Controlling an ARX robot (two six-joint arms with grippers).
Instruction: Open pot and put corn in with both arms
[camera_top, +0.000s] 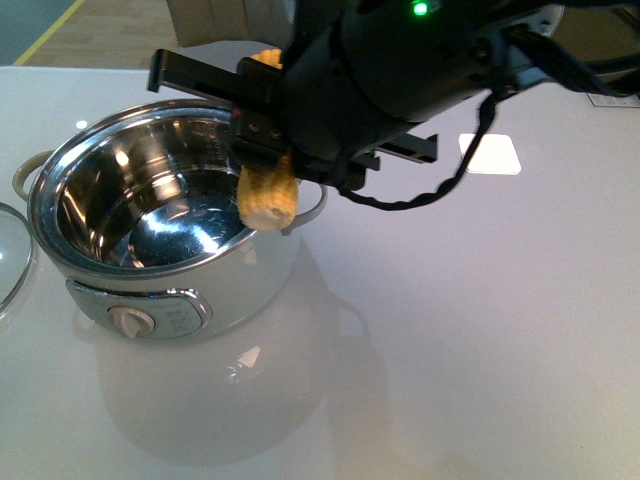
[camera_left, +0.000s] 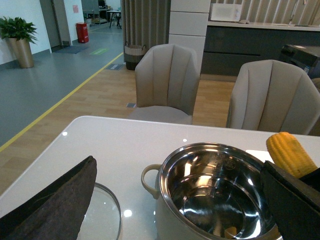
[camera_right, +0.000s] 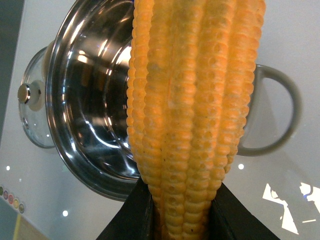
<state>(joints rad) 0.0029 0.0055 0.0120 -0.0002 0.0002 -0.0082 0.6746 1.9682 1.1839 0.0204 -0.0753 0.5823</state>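
One corn (camera_top: 268, 200) we record clamped end-down in our right gripper (camera_right: 182, 220), above the right rim of the pot (camera_top: 245, 290); our left gripper (camera_left: 178, 165) stands apart-jawed near the pot.

1. Open-plan office lounge or break area – not a home.
2. Glossy white table (camera_left: 115, 145) with two matching padded beige chairs (camera_left: 167, 82) behind it.
3. Wood flooring meets a grey walkway edged by a yellow floor line (camera_left: 60, 102).
4. Dark counter (camera_left: 245, 42) along the back wall, white appliance (camera_left: 226, 12) on top – kitchenette-style.
5. Potted plant (camera_left: 20, 37), a red unit (camera_left: 82, 32) and long curtains (camera_left: 147, 22) stand down the corridor.
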